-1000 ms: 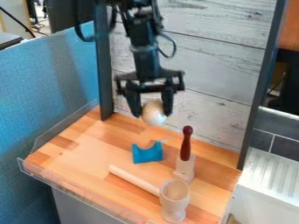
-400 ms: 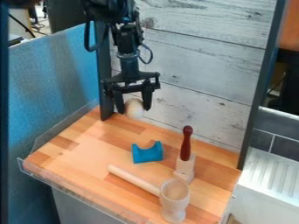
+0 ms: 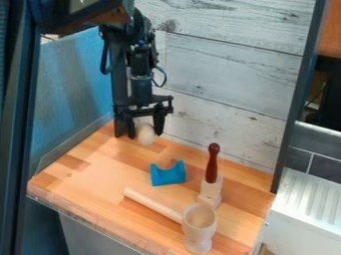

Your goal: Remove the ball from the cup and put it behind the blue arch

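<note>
Ball (image 3: 146,135) found clasped in the fingers of the gripper (image 3: 144,131), out of the cup (image 3: 198,226) and over the back left of the surface (image 3: 86,174), beyond the blue arch (image 3: 168,174). Chief hazard, in my judgement: a round thing let go too high would bounce or roll, perhaps forward against the arch or off to one side. Secondary hazard: carried too far back, the fingers could knock the dark post (image 3: 120,94) or the plank wall (image 3: 220,74). Points not verified: the gap beneath the ball, if any, cannot be judged from this slant; the finger nearer the post merges with its dark colour; the ball's far side is hidden, so the firmness of the grip is uncertain.
</note>
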### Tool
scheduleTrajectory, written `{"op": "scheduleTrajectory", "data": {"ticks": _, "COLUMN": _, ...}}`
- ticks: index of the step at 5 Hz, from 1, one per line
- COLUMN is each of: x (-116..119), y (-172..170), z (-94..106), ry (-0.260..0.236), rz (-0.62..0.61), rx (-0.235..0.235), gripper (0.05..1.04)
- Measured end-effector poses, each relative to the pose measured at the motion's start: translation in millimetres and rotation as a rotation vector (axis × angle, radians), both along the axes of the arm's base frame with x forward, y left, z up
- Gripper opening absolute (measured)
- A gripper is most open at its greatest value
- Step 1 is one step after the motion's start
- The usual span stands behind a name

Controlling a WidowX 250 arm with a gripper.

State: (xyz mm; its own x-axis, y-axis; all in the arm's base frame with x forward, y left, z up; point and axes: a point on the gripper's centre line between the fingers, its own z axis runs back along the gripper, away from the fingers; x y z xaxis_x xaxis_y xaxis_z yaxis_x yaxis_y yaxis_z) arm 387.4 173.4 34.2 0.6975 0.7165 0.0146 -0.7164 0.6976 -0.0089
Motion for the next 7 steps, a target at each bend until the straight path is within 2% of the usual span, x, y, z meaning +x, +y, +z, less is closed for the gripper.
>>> {"op": "scheduleTrajectory", "data": {"ticks": 1, "x": 1.3, "y": 4.0, "z": -20.8, "ry": 0.016, "rz": -0.014, "rx": 0.024, "gripper": 0.743}}
{"op": "scheduleTrajectory", "data": {"ticks": 2, "x": 7.5, "y": 1.1, "z": -32.3, "ry": 0.000, "rz": -0.043, "rx": 0.072, "gripper": 0.743}}
{"op": "scheduleTrajectory", "data": {"ticks": 3, "x": 12.7, "y": -6.1, "z": -56.3, "ry": 0.016, "rz": -0.078, "rx": 0.111, "gripper": 0.743}}
{"op": "scheduleTrajectory", "data": {"ticks": 4, "x": 15.6, "y": -4.8, "z": -61.1, "ry": 0.023, "rz": -0.074, "rx": 0.128, "gripper": 0.817}}
{"op": "scheduleTrajectory", "data": {"ticks": 5, "x": 14.7, "y": -4.7, "z": -67.4, "ry": 0.042, "rz": -0.062, "rx": 0.122, "gripper": 1.007}}
{"op": "scheduleTrajectory", "data": {"ticks": 6, "x": 16.1, "y": -6.2, "z": -66.9, "ry": 0.033, "rz": -0.063, "rx": 0.113, "gripper": 1.005}}
{"op": "scheduleTrajectory", "data": {"ticks": 7, "x": 13.5, "y": -10.3, "z": -47.7, "ry": -0.013, "rz": -0.048, "rx": 0.107, "gripper": 1.000}}
